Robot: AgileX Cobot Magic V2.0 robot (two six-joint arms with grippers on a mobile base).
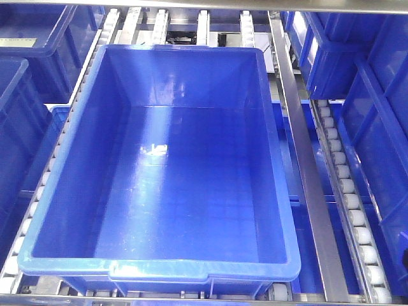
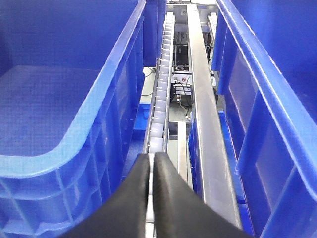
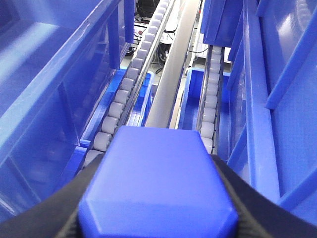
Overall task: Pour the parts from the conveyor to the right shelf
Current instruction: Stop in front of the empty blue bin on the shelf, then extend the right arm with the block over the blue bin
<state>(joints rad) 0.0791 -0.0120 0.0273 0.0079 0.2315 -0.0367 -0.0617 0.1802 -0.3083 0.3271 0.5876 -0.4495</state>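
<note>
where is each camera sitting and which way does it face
front view: at the shelf, tilted down into an empty blue bin; no robot part shows
left wrist: low between two bins, facing along a roller rail and steel beam; closed left hand at bottom
right wrist: facing along a similar lane; right hand holding a blue block
shared: both wrist views show rollers and a beam between bins

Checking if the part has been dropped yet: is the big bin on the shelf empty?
Empty: the bin shows only bare blue floor and glare. The right gripper grips the blue block.
</note>
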